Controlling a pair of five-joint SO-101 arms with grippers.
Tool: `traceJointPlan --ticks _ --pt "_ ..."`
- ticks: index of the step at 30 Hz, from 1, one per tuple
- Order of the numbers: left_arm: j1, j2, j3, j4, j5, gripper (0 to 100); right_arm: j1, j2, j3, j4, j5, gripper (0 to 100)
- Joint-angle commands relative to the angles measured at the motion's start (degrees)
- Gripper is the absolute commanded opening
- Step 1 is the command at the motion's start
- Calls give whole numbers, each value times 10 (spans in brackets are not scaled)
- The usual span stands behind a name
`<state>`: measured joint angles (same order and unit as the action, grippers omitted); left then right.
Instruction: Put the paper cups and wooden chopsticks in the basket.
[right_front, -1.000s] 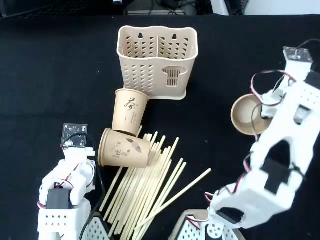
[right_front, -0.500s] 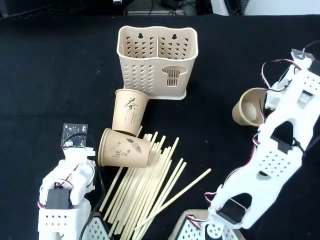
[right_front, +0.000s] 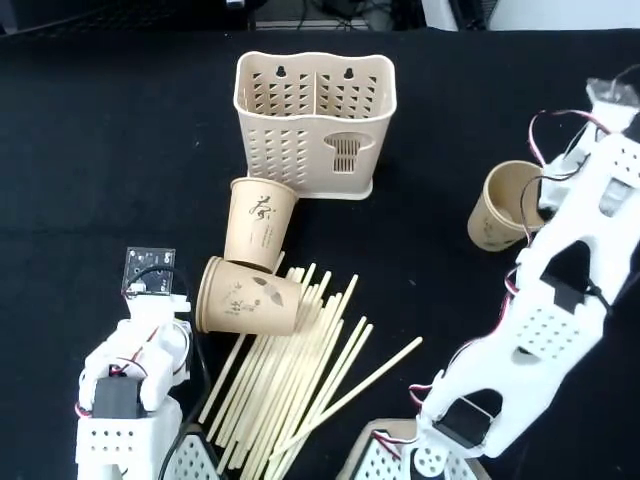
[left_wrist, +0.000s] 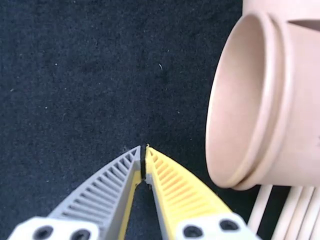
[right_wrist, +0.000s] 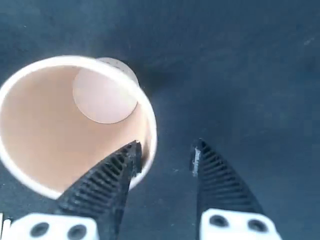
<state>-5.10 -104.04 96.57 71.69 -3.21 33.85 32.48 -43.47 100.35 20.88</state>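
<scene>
right gripper (right_wrist: 165, 150) is straddling the paper cup (right_wrist: 65, 125) wall, jaws apart, one finger inside, one outside | cup is sitting well right of the basket (right_front: 290, 150), nearest this arm | left gripper (left_wrist: 145, 150) is idling, jaws together

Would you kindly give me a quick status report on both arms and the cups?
Left gripper shut beside the fallen cup. Right gripper open at another cup, by its rim. Basket holds nothing yet; chopsticks piled outside it.
</scene>
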Motion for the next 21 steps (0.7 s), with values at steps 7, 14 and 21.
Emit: traceJointPlan --ticks 7,14,21 --pt "0 -3 7 13 4 32 -69 -208 -10 9 -4 186" --pt "0 -3 7 13 4 32 -162 -400 175 7 -7 162" --pt "0 -3 7 13 4 32 -301 -618 393 5 -7 162"
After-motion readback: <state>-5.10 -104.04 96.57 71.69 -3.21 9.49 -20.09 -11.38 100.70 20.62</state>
